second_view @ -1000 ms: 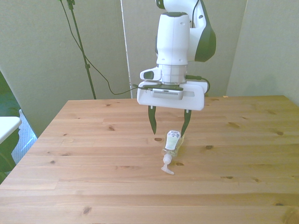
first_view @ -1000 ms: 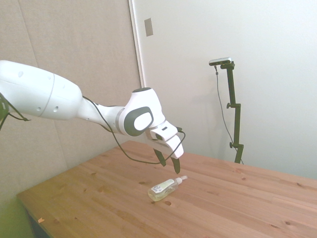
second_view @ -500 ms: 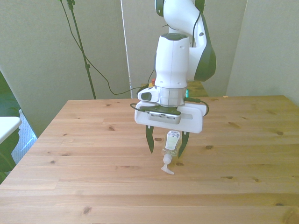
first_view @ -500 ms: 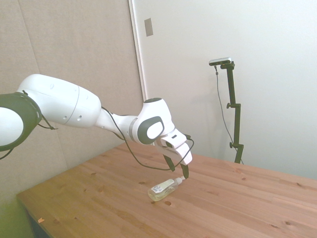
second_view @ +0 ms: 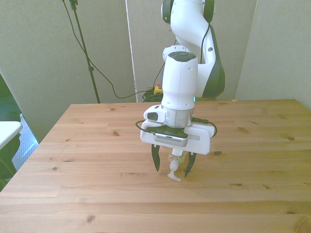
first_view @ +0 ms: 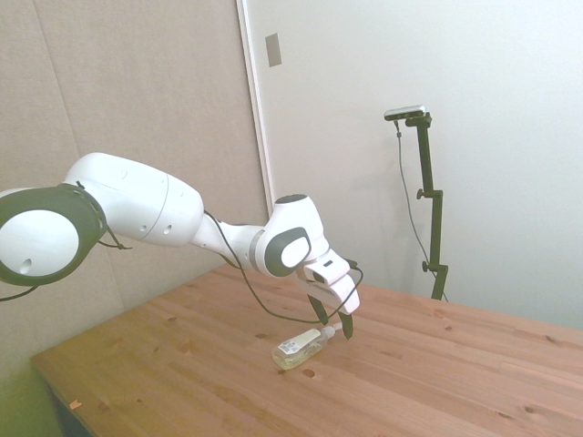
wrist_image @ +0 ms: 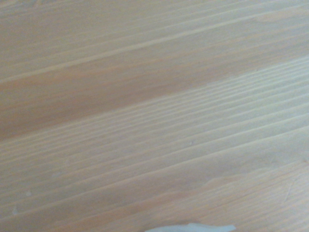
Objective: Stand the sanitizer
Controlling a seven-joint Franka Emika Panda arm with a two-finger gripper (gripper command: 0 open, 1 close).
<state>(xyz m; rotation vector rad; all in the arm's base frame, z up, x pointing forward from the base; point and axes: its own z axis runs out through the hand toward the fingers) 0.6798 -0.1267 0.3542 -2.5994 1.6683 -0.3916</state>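
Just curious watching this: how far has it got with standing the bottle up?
Nothing is finished: the sanitizer lies on its side on the table. In hand: the open gripper is low, one finger on each side of its pump end. Left: closing, lifting, setting it upright.

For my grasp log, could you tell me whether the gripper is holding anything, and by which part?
Nothing is held: the open gripper straddles the pump end of the lying sanitizer.

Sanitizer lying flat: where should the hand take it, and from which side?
Probably at the neck just below the pump, from above: the sanitizer lies on its side on the table, and the open hand already straddles that end.
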